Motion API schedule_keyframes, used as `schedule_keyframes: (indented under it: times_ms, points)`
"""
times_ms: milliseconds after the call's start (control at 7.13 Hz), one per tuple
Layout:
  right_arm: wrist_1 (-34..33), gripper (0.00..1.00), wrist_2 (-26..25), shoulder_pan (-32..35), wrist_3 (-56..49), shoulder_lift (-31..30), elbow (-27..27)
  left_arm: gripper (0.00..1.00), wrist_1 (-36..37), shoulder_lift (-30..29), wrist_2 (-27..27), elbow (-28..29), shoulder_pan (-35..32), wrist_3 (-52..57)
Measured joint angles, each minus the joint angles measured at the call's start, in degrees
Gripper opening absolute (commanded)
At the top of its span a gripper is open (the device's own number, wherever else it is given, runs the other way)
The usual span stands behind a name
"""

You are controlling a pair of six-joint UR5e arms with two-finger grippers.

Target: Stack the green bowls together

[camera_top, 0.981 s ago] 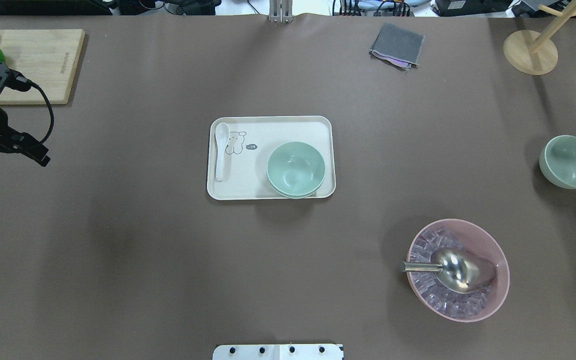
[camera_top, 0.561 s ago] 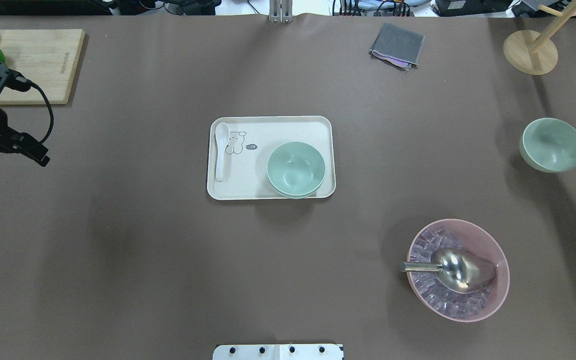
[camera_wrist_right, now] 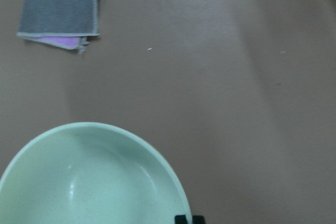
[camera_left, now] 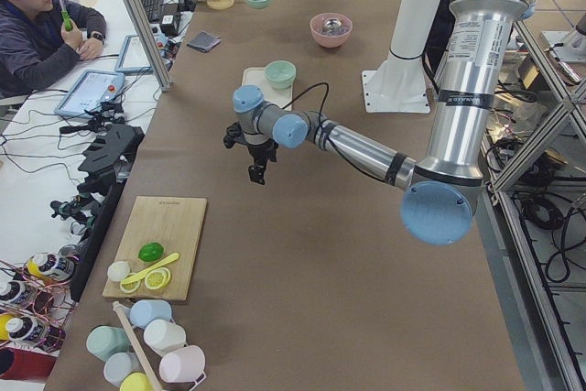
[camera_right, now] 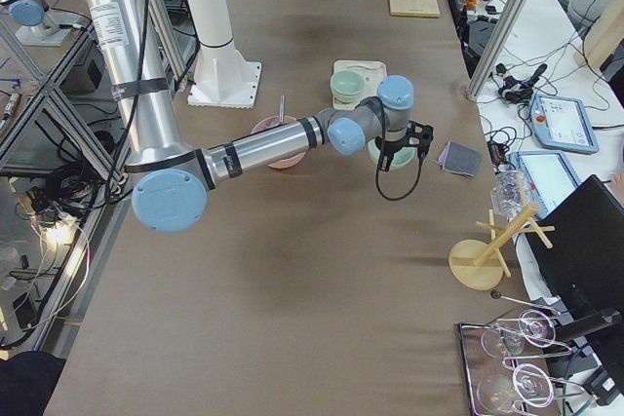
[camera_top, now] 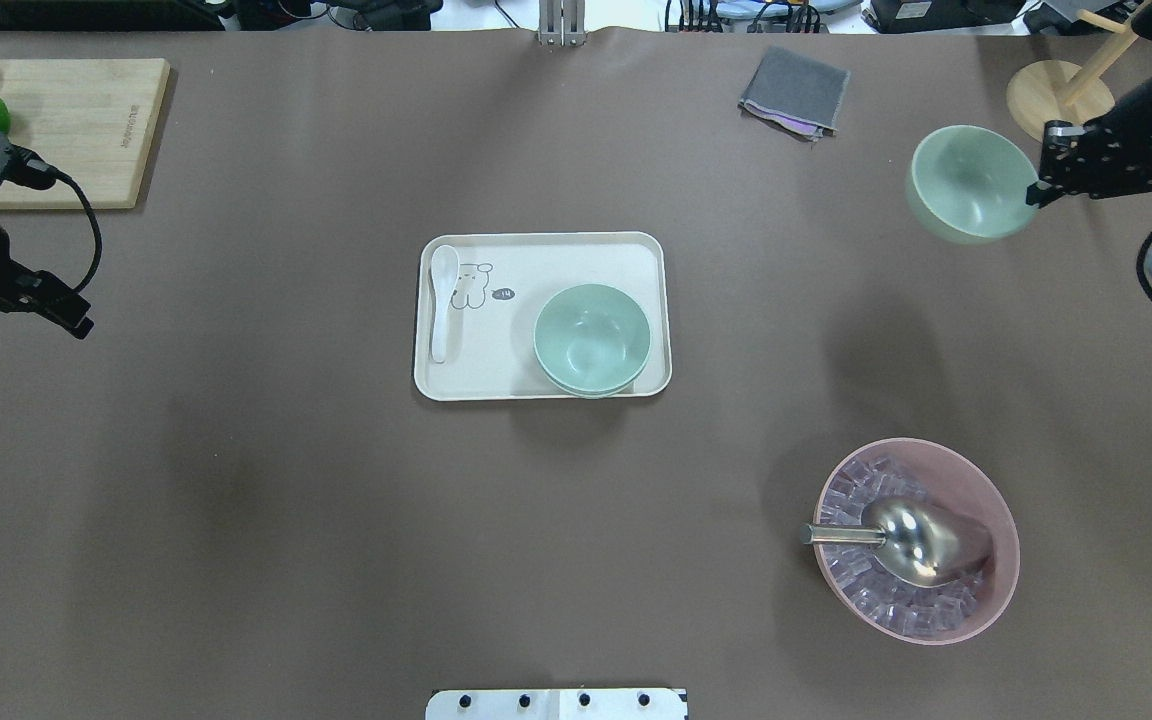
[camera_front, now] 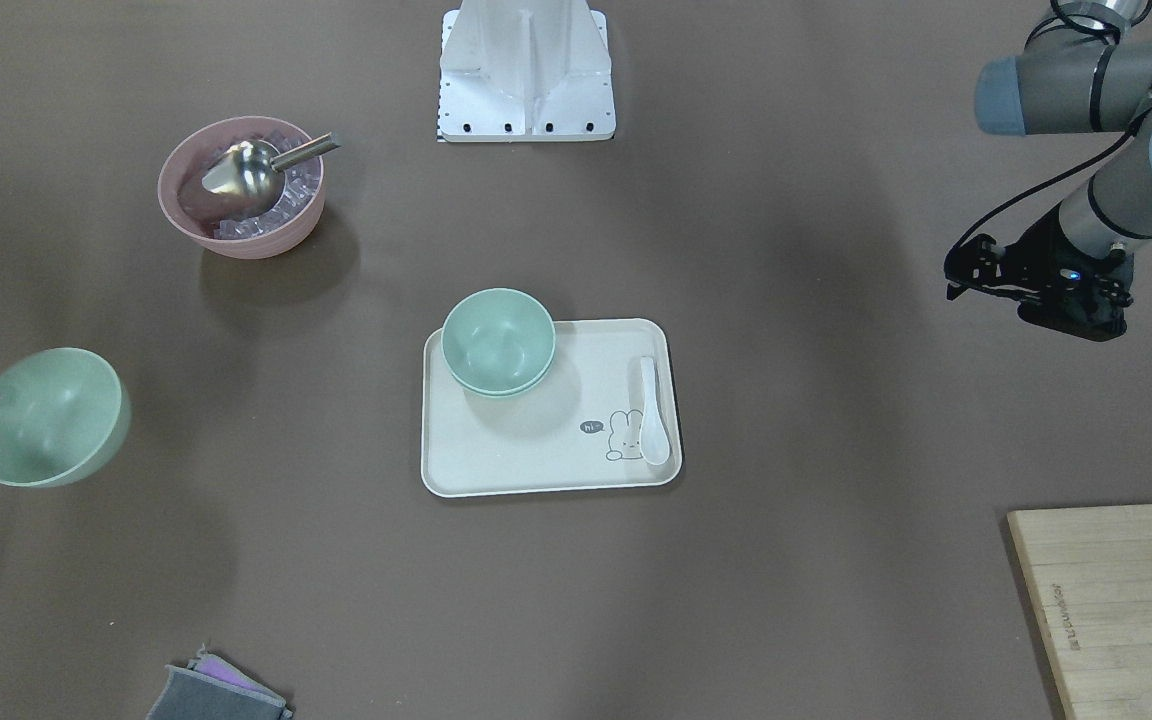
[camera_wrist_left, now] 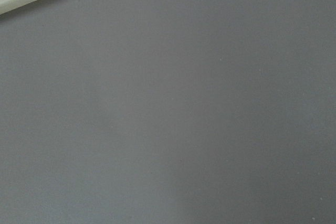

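Note:
Two green bowls (camera_top: pixel 591 338) sit nested at the right end of the cream tray (camera_top: pixel 536 250); in the front view this stack (camera_front: pixel 496 340) is at the tray's far left corner. My right gripper (camera_top: pixel 1039 190) is shut on the rim of a third green bowl (camera_top: pixel 971 185), held in the air over the far right of the table. That bowl (camera_wrist_right: pixel 89 182) fills the lower left of the right wrist view. My left gripper (camera_top: pixel 71 318) hovers at the table's left edge, holding nothing; it looks open.
A white spoon (camera_top: pixel 443 300) lies on the tray. The pink bowl (camera_top: pixel 921 540) with ice and a metal scoop stands at the front right. A grey cloth (camera_top: pixel 794 90), a wooden stand (camera_top: pixel 1061 105) and a cutting board (camera_top: pixel 76 130) lie along the far side.
My right gripper has carried the green bowl from the right edge toward the far side and leftward, higher above the table. The left arm has barely shifted.

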Motion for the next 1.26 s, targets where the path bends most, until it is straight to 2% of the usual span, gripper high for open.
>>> schedule_keyframes:
  times_ms: [280,561,841,1262]
  points:
    - [-2.1,0.0,-3.92,-8.19,14.51,8.31,0.99,0.98,0.53,0.91,-0.54,0.3,-3.7,2.37]
    - [-2.65,0.0,-10.14,-15.95,24.54,13.38,1.0,0.98,2.76,2.07,-5.9,3.7,-12.45,12.47]
    - [-7.13,0.0,-15.6,-22.08,28.59,17.46,0.92,0.98,5.09,3.37,-7.97,6.78,-19.11,21.7]
    - [-11.71,0.0,-22.34,-30.63,33.93,21.75,0.94,0.98,5.65,5.57,-8.13,7.34,-21.04,24.54]
